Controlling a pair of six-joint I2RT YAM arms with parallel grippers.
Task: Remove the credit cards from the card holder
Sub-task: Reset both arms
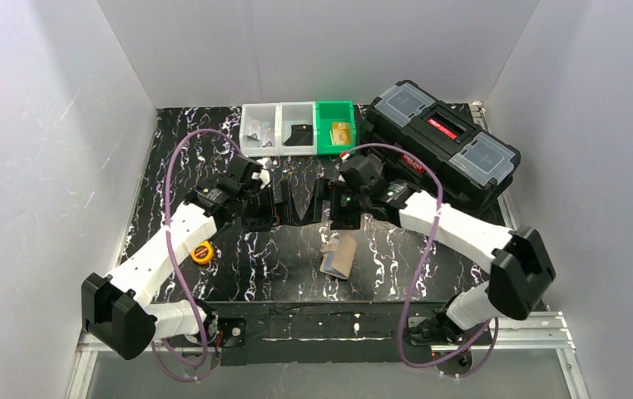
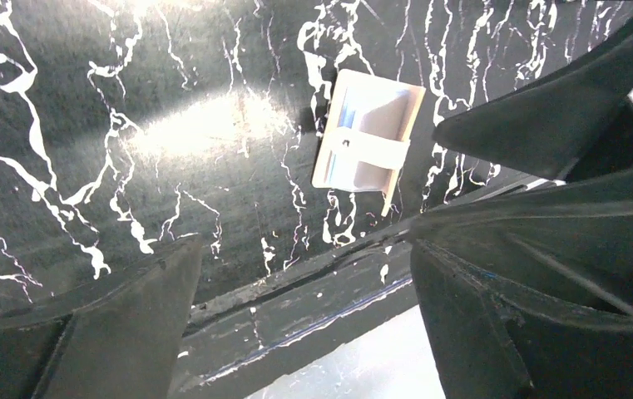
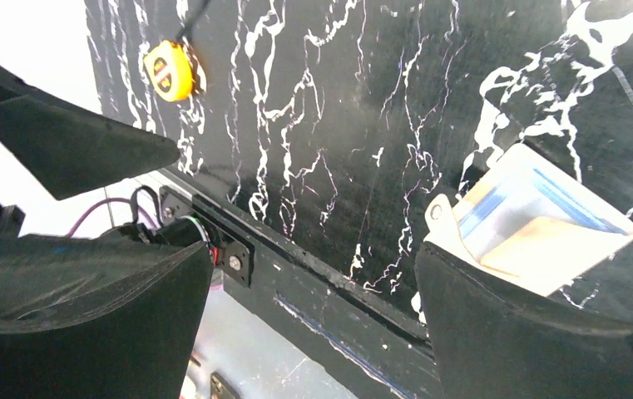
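Although both arms reach toward the middle of the table (image 1: 254, 266), neither one touches the card holder (image 1: 339, 256). It lies alone on the dark marbled surface near the front edge, about midway between the two arm bases. The left gripper (image 1: 278, 204) and the right gripper (image 1: 321, 204) hang above the table facing each other, further back than the holder. In each wrist view the jaws are spread wide and there is nothing between them.

The holder looks light and soft. I think it will bend, or slide on the smooth table, if it is pushed from one side only. One gripper should probably pinch its outer flap near the snap tab (image 3: 437, 212), while the other takes the exposed edge of a card. The credit cards (image 3: 529, 204) are thin, probably stiff and rather slippery. In the right wrist view a pale blue one shows in the mouth of the holder, with tan beneath it.

Whether that tan is the second card or only the lining, I cannot tell. From above the holder is small and blurred. In the left wrist view a pale band (image 2: 371, 150) crosses it, and glare washes out what is inside.
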